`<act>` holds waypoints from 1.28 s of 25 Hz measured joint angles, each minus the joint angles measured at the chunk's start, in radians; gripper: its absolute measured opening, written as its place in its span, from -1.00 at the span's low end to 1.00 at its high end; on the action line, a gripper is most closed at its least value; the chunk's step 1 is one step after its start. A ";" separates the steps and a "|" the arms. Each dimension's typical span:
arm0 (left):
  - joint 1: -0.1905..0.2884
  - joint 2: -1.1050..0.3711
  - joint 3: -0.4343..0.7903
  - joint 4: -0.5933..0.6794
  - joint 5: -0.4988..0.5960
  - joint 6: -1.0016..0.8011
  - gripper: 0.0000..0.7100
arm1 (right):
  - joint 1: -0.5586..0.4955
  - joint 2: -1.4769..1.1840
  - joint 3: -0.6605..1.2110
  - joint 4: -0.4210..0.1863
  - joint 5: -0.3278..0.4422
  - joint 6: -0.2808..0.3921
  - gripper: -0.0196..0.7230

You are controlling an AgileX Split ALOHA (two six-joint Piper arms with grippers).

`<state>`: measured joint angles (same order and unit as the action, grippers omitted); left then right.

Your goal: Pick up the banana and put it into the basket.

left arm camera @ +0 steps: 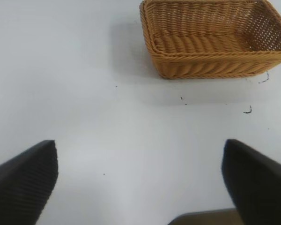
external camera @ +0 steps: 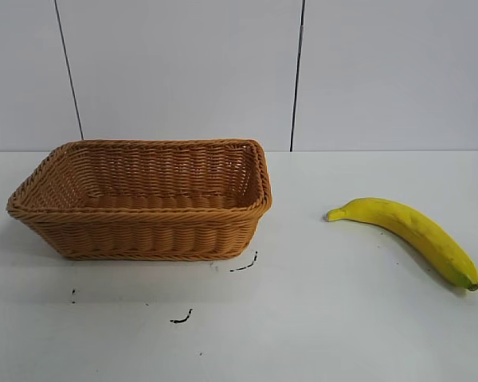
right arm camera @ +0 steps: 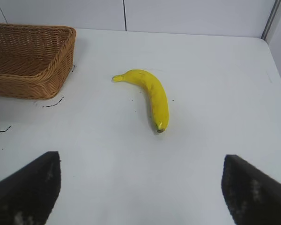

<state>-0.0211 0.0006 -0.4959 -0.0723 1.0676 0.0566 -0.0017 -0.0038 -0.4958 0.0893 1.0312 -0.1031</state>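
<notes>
The yellow banana (external camera: 410, 232) lies flat on the white table at the right, stem toward the basket, dark tip toward the right edge. It also shows in the right wrist view (right arm camera: 151, 93). The empty tan wicker basket (external camera: 143, 231) stands at the left; it shows in the left wrist view (left arm camera: 215, 61) and the right wrist view (right arm camera: 33, 79). My right gripper (right arm camera: 141, 187) is open and empty, well short of the banana. My left gripper (left arm camera: 140, 185) is open and empty over bare table, apart from the basket. Neither gripper shows in the exterior view.
Small black marks (external camera: 182, 318) dot the table in front of the basket. A white panelled wall (external camera: 295, 72) runs behind the table. The table's right edge (right arm camera: 276, 79) lies beyond the banana in the right wrist view.
</notes>
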 joint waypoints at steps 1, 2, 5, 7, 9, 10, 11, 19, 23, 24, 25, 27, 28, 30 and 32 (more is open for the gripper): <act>0.000 0.000 0.000 0.000 0.000 0.000 0.94 | 0.000 0.000 0.000 0.000 0.000 0.000 0.79; 0.000 0.000 0.000 0.000 0.000 0.000 0.94 | 0.000 0.000 0.000 0.000 0.000 0.000 0.79; 0.000 0.000 0.000 0.000 0.000 0.000 0.94 | 0.000 0.000 0.000 0.000 0.000 0.000 0.79; 0.000 0.000 0.000 0.000 0.000 0.000 0.94 | 0.000 0.000 0.000 0.000 0.000 0.000 0.79; 0.000 0.000 0.000 0.000 0.000 0.000 0.94 | 0.000 0.000 0.000 -0.006 0.000 0.001 0.79; 0.000 0.000 0.000 0.000 0.000 0.000 0.94 | 0.000 0.000 -0.001 -0.010 0.000 0.004 0.79; 0.000 0.000 0.000 0.000 0.000 0.000 0.94 | 0.000 0.010 -0.007 -0.015 0.001 0.003 0.79; 0.000 0.000 0.000 0.000 0.000 0.000 0.94 | 0.000 0.388 -0.152 -0.019 0.000 0.003 0.79; 0.000 0.000 0.000 0.000 0.000 0.000 0.94 | 0.000 0.669 -0.262 -0.020 0.000 -0.005 0.79; 0.000 0.000 0.000 0.000 0.000 0.000 0.94 | 0.000 0.745 -0.296 -0.020 0.000 -0.010 0.79; 0.000 0.000 0.000 0.000 0.000 0.000 0.94 | 0.000 0.820 -0.331 -0.021 0.004 -0.019 0.79; 0.000 0.000 0.000 0.000 0.000 0.000 0.94 | 0.000 0.952 -0.398 -0.022 0.014 -0.043 0.79; 0.000 0.000 0.000 0.000 0.000 0.000 0.94 | 0.000 1.024 -0.433 -0.022 0.018 -0.061 0.79; 0.000 0.000 0.000 0.000 0.000 0.000 0.94 | 0.000 1.147 -0.497 -0.022 0.027 -0.103 0.79; 0.000 0.000 0.000 0.000 0.000 0.000 0.94 | 0.000 1.266 -0.566 -0.022 0.029 -0.146 0.79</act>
<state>-0.0211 0.0006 -0.4959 -0.0723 1.0676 0.0566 -0.0017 1.2625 -1.0620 0.0677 1.0600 -0.2491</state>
